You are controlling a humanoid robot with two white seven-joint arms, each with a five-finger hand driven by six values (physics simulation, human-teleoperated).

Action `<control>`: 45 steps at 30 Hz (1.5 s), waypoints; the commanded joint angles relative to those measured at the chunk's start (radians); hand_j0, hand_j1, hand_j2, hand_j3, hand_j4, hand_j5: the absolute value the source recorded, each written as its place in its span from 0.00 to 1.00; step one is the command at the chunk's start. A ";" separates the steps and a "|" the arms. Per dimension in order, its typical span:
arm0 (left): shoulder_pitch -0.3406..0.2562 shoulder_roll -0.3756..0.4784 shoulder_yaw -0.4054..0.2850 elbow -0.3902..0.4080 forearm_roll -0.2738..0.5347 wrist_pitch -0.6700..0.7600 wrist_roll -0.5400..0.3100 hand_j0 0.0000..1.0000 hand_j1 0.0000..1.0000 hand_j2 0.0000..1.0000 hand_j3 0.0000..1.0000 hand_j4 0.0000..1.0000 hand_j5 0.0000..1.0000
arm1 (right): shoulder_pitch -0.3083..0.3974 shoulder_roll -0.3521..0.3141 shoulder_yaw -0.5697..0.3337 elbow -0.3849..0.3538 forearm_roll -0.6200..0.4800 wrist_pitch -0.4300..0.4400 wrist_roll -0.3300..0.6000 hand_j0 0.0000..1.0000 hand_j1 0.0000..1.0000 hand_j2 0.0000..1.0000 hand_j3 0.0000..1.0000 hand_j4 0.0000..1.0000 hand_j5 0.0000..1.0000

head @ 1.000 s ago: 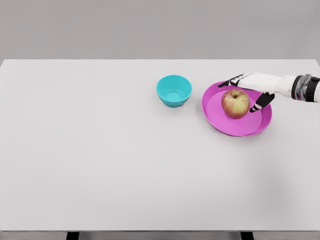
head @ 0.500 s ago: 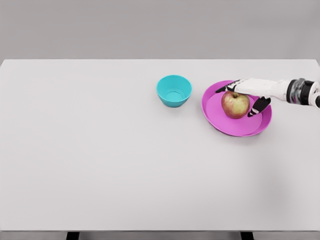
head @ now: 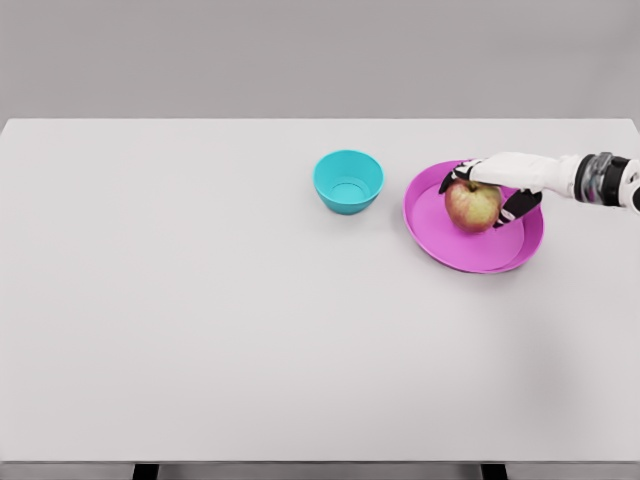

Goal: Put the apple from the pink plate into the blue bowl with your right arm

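While on the pink plate [head: 450, 250], the apple [head: 471, 206] sits gripped by the right hand [head: 497, 183].

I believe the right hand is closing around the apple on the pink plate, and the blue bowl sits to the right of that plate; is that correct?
Not quite. In the head view the blue bowl sits to the left of the pink plate, not the right. The rest holds: the right hand is closing around the apple on that plate.

One head view only, looking down from high over the near edge of the bench [head: 200, 330], whole top visible, far wall behind.
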 commanded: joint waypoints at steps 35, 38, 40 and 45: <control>0.002 0.000 0.000 0.000 0.000 0.000 0.000 1.00 1.00 1.00 1.00 1.00 1.00 | -0.178 0.227 -0.024 0.089 0.084 0.002 0.000 0.50 0.50 0.50 0.50 0.50 0.50; 0.002 0.000 0.000 0.000 0.000 0.000 0.000 1.00 1.00 1.00 1.00 1.00 1.00 | -0.186 0.256 -0.025 0.097 0.116 0.002 0.000 0.50 0.50 0.50 0.50 0.50 0.50; 0.002 0.000 0.000 0.000 0.000 0.000 0.000 1.00 1.00 1.00 1.00 1.00 1.00 | -0.190 0.273 -0.024 0.097 0.122 0.002 0.000 0.50 0.50 0.50 0.50 0.50 0.50; 0.002 0.000 0.000 0.000 0.000 0.000 0.000 1.00 1.00 1.00 1.00 1.00 1.00 | -0.198 0.313 -0.024 0.111 0.164 0.002 0.000 0.50 0.50 0.50 0.50 0.50 0.50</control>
